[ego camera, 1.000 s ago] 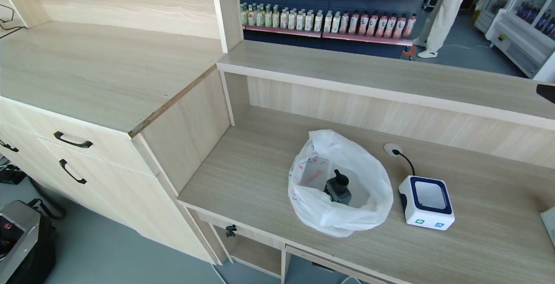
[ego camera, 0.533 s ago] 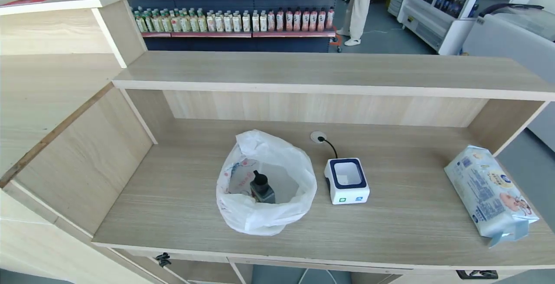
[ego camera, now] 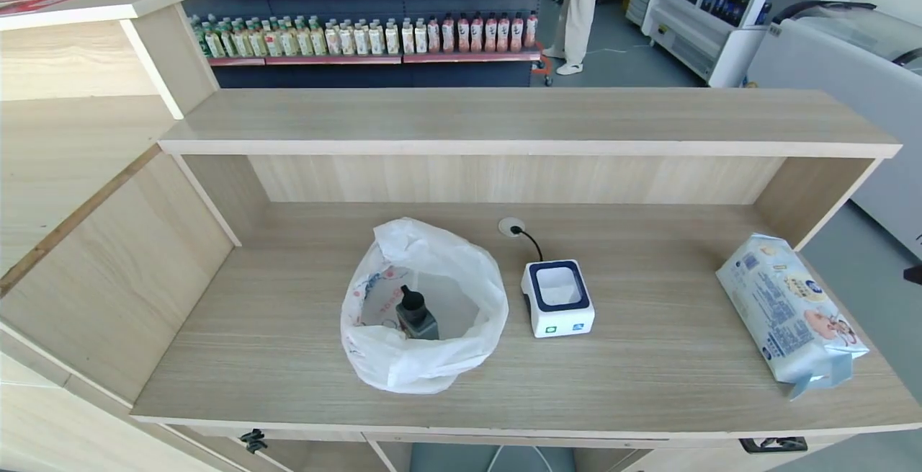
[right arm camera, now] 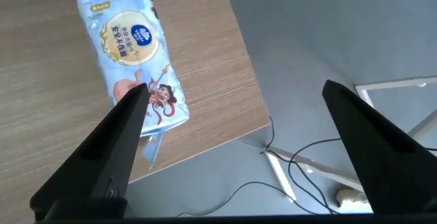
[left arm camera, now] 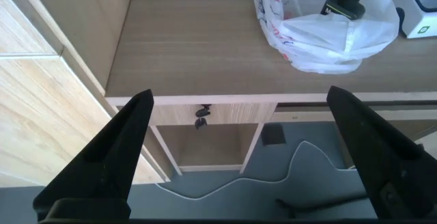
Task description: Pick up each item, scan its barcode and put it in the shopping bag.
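Since the head camera has been swung round over the last second, the checkout counter (ego camera: 648, 378) is now framed squarely; the shift is to be put down to the camera, not to the things lying on it. The white shopping bag (ego camera: 403, 367) is seen standing open just to the left of the scanner (ego camera: 557, 297), nearly touching it. The blue pack of wipes (ego camera: 789, 313), brought fully into view by the turn, is found lying flat well apart from the scanner on its right, towards the counter's corner. The scanner itself is set window-up. A dark bottle (ego camera: 414, 317) is already held upright inside the bag, left of the scanner, so one item can be judged as done.

The left gripper (left arm camera: 239, 101) is held with its fingers spread wide and nothing between them, out in front of the counter on the bag's side of the scanner. The right gripper (right arm camera: 235, 91) is likewise spread and empty, off the counter's corner beyond the pack (the side far from the scanner). The pack is therefore judged to be the remaining item, and a pick by the right arm is what seems called for
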